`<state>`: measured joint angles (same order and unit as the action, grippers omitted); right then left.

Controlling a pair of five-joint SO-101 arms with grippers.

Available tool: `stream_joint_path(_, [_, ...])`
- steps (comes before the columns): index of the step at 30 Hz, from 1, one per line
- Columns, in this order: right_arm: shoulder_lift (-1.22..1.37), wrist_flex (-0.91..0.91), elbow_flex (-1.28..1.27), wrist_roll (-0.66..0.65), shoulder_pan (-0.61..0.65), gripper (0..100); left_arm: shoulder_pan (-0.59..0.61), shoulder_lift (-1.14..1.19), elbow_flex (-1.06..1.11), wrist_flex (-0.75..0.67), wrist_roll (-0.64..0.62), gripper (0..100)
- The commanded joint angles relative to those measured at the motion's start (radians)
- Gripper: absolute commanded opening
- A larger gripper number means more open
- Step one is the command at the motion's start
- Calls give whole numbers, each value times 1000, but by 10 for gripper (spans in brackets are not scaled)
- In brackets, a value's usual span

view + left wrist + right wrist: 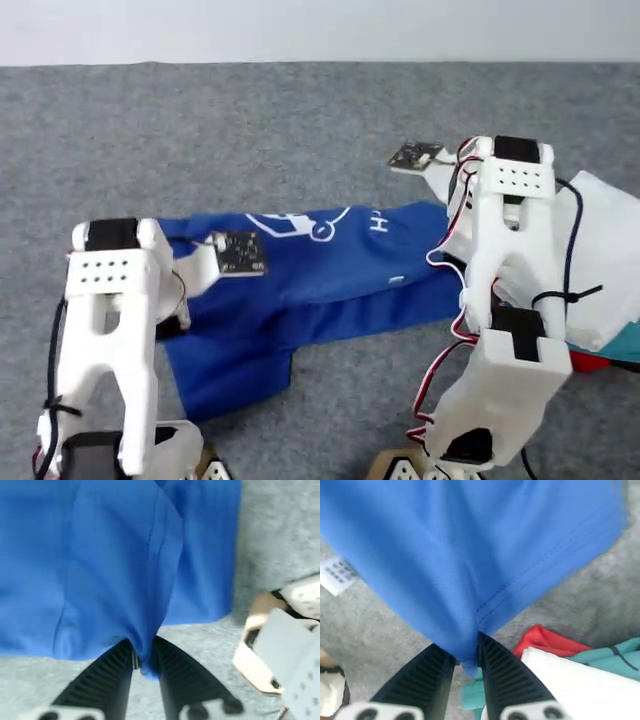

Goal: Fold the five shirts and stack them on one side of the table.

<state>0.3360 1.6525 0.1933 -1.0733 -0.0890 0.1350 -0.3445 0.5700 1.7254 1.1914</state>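
A blue shirt (300, 290) with white print lies stretched across the grey table, partly folded, between the two arms. My left gripper (144, 662) is shut on a pinched edge of the blue shirt (115, 565) at the shirt's left end. My right gripper (466, 662) is shut on the blue shirt (470, 555) at its right end, beside the pile. A pile of other shirts sits at the right: a white shirt (600, 260) on top, with teal (625, 345) and red (590, 360) cloth under it.
The grey carpeted table (250, 130) has free room at the back and left. The right arm's body (510, 300) stands over the pile's near edge. The other arm's base (285, 635) shows in the left wrist view.
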Motion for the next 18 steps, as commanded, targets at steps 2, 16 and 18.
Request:
stream_joint_path(2, [-5, 7, -17, -38, -18, 11, 35, -37, 62, 32, 51, 6])
stream_joint_path(16, [-5, 5, -80, -123, -35, 13, -12, -34, 237, 29, 101, 9])
stream_joint_path(18, [-12, 5, -75, -121, -33, 18, -12, -37, 237, 29, 74, 37])
